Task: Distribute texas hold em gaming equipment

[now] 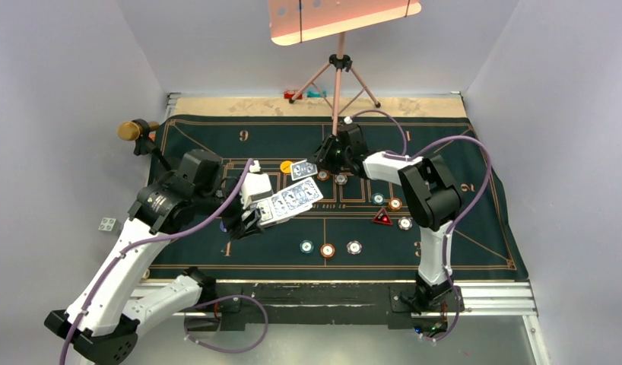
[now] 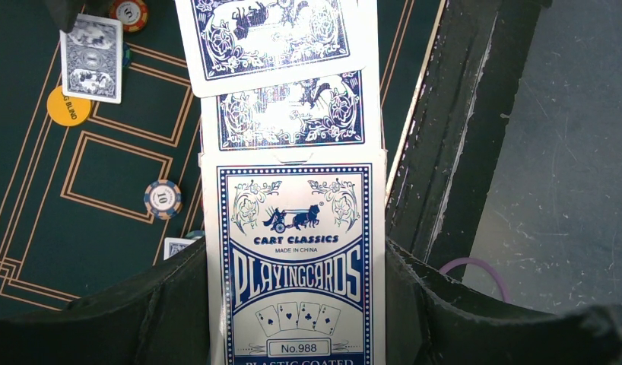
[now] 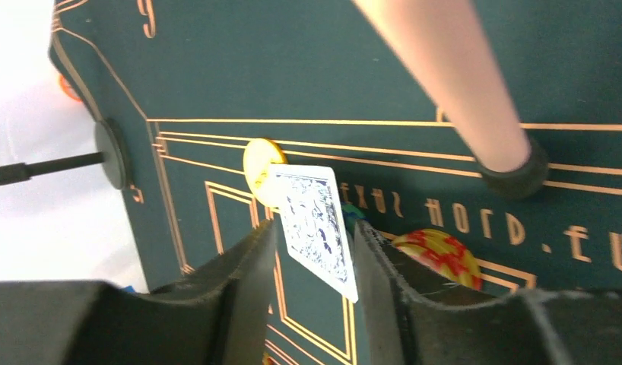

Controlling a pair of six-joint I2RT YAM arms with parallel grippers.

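Top view: dealing step. Left jaws clenched on the card box (image 1: pixel 281 205), cards fanning out of it, held over the middle of the mat (image 1: pixel 483 220). Right jaws are at the far side over 1 dealt card (image 1: pixel 303 169) beside the yellow disc (image 1: pixel 286 166). Chips (image 1: pixel 328 249) lie spread in 3 groups.

Left wrist: shows that card lying flat, overlapping the disc, which is unclear from above.

Right wrist: jaws parted, card loose below them; box out of view.

Next, likely: right arm lifts clear, goes to the box, pinches only the top card.
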